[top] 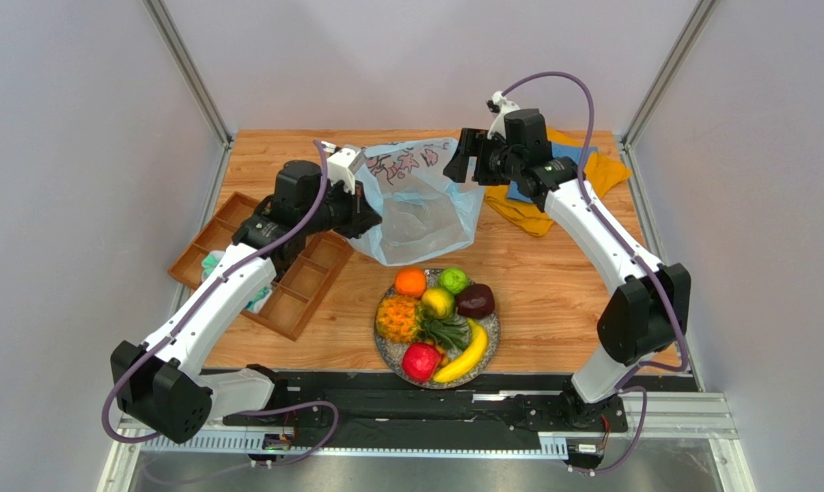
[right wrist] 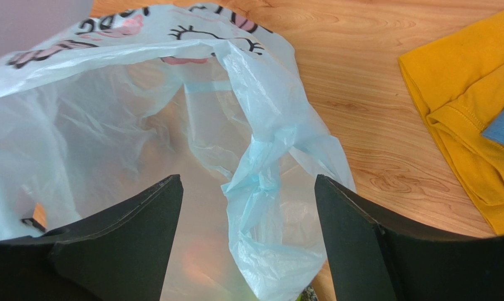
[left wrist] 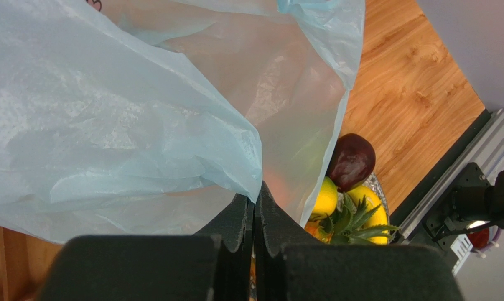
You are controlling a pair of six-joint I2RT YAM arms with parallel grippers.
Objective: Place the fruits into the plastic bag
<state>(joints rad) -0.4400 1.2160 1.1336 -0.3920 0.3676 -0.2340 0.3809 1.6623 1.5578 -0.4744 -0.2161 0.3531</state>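
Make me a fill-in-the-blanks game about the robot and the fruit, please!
1. The left pincer is shut on the plastic bag; the right pincer is ____.
2. All the fruits sit on a grey ____.
3. The cloth beside the bag is ____.
Missing words: open; plate; yellow.

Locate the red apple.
In the top view, the red apple lies at the near edge of the plate, left of the banana, in front of the pineapple.
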